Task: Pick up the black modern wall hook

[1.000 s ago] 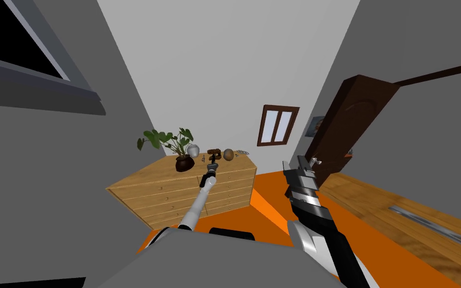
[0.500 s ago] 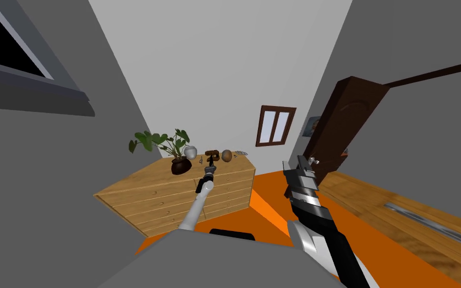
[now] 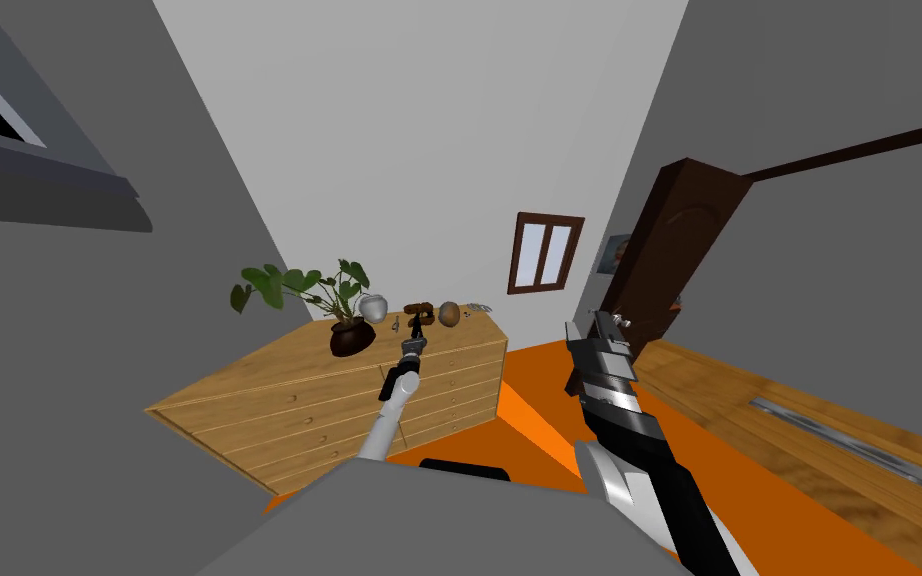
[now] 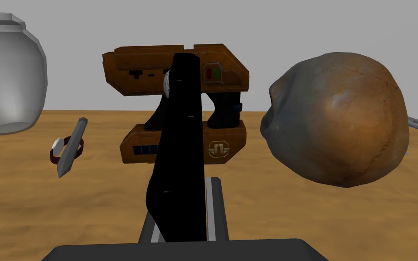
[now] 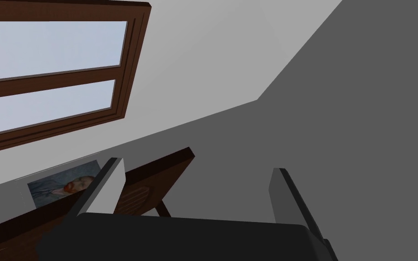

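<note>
The black wall hook (image 4: 178,149) is a tall, glossy black curved piece that stands up between the two fingers of my left gripper (image 4: 183,213), which is shut on it. In the head view the left gripper (image 3: 414,335) reaches out over the top of the wooden dresser (image 3: 299,390), with the hook (image 3: 415,319) a small dark shape at its tip. My right gripper (image 3: 604,325) is raised to the right, over the orange floor. In the right wrist view its fingers (image 5: 113,181) stand wide apart with nothing between them.
On the dresser top beyond the hook stand a brown-orange gadget (image 4: 217,72), a brown roundish lump (image 4: 339,122), a white vase (image 4: 4,77) and a small grey pointed stick with a red ring (image 4: 70,147). A potted plant (image 3: 347,335) is left of them. A dark brown door (image 3: 669,250) stands open at right.
The whole head picture has slid left and down, so my head or base has moved. The left gripper still holds the hook over the dresser. The right arm has not moved.
</note>
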Robot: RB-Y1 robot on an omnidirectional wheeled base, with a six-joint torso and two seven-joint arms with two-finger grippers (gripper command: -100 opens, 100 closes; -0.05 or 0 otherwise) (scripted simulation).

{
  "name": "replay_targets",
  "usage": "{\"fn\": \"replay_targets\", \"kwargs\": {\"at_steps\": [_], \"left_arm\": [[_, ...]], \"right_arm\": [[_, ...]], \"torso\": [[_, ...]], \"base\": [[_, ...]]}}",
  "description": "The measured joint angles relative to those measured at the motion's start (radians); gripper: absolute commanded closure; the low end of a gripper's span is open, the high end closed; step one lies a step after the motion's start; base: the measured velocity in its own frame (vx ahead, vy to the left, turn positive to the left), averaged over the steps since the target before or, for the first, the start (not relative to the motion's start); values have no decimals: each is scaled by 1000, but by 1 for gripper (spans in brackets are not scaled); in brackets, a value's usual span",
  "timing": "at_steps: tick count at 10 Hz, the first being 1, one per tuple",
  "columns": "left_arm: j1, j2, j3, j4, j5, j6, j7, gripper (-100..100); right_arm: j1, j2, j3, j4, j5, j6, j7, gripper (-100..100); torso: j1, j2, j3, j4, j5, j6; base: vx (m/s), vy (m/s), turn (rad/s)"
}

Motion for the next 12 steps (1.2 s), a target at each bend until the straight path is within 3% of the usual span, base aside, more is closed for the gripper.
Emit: {"fn": "replay_targets", "kwargs": {"at_steps": [12], "left_arm": [[375,-4,-28,-396,24,77,-19,100]], "right_arm": [[0,0,0,0,0,0,0,0]], "torso": [[-2,-1,-1,-1,-2,-1]], "base": [[56,-11,-45]]}}
